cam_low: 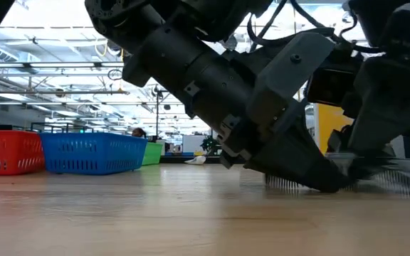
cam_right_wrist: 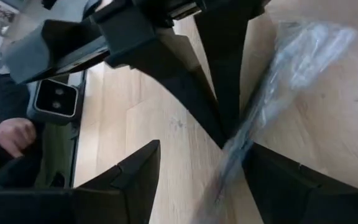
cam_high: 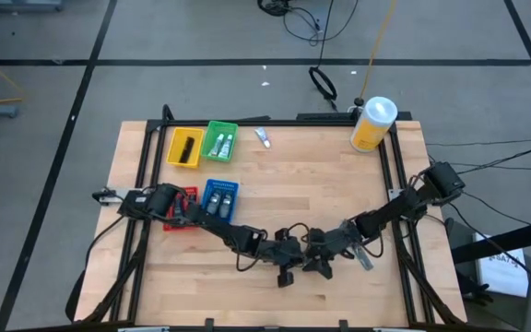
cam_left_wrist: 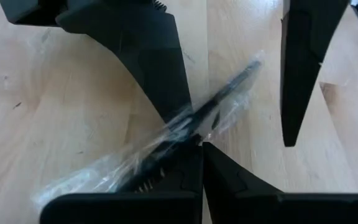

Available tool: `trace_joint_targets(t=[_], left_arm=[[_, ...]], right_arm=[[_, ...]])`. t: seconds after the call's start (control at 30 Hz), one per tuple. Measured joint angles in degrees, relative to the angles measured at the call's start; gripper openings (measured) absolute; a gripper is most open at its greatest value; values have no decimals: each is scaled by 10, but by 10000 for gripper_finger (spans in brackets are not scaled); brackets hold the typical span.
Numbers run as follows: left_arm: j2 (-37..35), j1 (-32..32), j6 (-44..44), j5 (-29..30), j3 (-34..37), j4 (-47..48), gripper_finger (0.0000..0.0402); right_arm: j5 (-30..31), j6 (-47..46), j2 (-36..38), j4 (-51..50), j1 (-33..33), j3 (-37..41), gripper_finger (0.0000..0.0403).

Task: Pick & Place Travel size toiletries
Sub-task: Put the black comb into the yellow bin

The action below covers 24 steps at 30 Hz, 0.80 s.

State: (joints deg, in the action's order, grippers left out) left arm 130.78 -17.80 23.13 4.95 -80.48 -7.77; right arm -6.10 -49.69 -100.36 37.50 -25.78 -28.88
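On pale wood table (cam_high: pixel 275 175) (front) — wrapped toiletry (cam_left_wrist: pixel 185 127)

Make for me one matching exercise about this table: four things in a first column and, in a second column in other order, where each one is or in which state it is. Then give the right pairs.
Column one:
1. left gripper
2. right gripper
3. loose white tube
4. yellow container

Column two:
a. stands at the table's far right corner
b. shut on the wrapped dark piece near the table's front middle
c. open, its fingers on either side of that same wrapped piece
d. lies on the bare wood beside the green tray

Pairs: 1-b, 2-c, 3-d, 4-a
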Motion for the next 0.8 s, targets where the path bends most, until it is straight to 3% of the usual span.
trace_joint_targets(t=[0.23,0.33,0.6,0.8], left_arm=[[0,-1,-2,11,0,11,8],[1,-4,-3,19,1,10,9],[-7,-4,-10,9,3,8,10],[-62,-6,-33,-17,7,65,10]], right_arm=[[1,9,5,5,4,0,197],[26,10,16,-13,4,0,160],[74,37,57,-46,4,2,18],[125,67,110,-117,2,3,5]])
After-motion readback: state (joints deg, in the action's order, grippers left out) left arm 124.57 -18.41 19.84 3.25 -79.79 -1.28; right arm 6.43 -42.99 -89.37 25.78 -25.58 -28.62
